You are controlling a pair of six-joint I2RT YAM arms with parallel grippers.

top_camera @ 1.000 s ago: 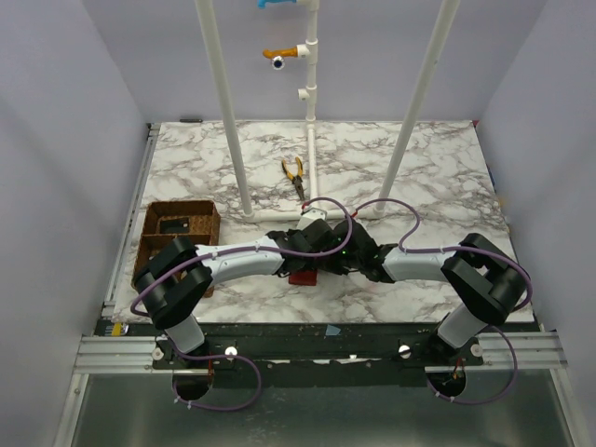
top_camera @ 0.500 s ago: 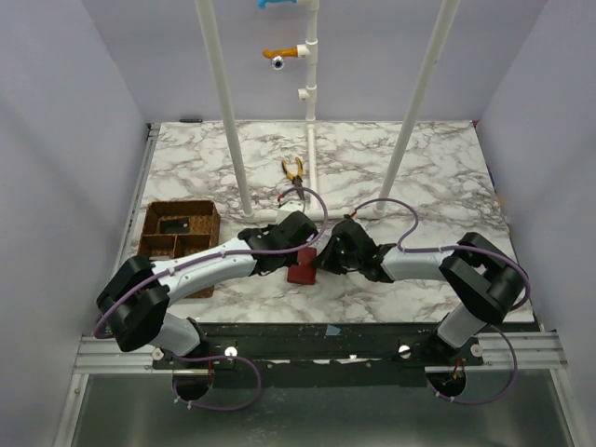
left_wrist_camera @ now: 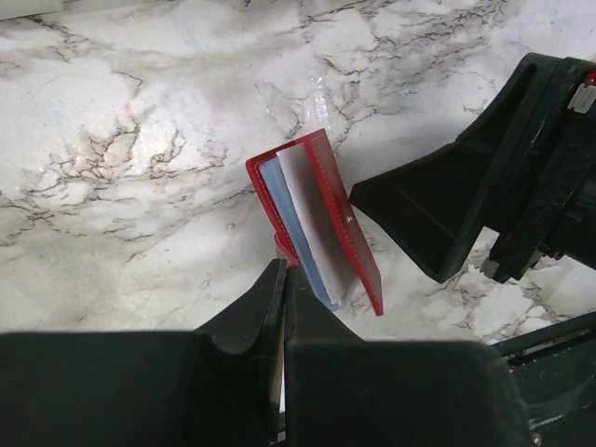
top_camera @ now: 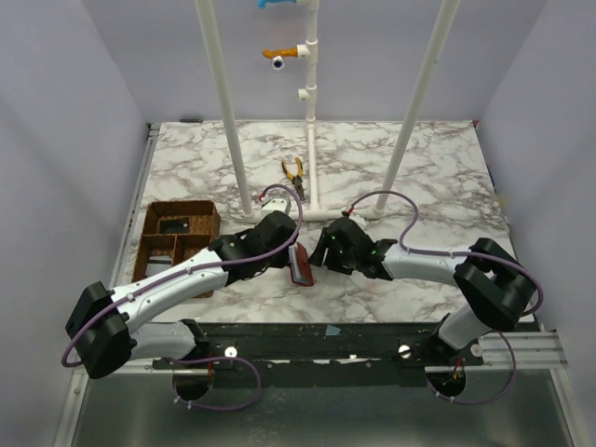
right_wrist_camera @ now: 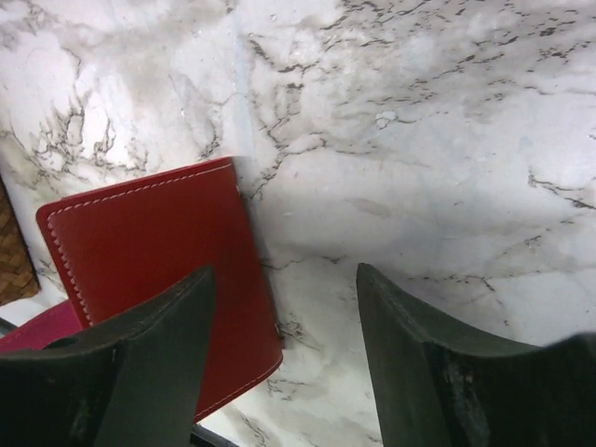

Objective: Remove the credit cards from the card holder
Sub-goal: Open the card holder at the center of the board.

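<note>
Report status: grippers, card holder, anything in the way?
Left gripper shut on card holder, at its edge. Right gripper open beside it, holding nothing. Holder part-open, pale inner panels showing. Pliers and brown tray well clear.

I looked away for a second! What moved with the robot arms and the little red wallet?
The right claw opened wide and seems to have let go of the card holder; it now sits just beside it. The left arm stretched out, its elbow swinging toward the near left corner. The left claw stayed shut on the card holder's edge, which stands partly open. The brown tray and pliers did not move.
</note>
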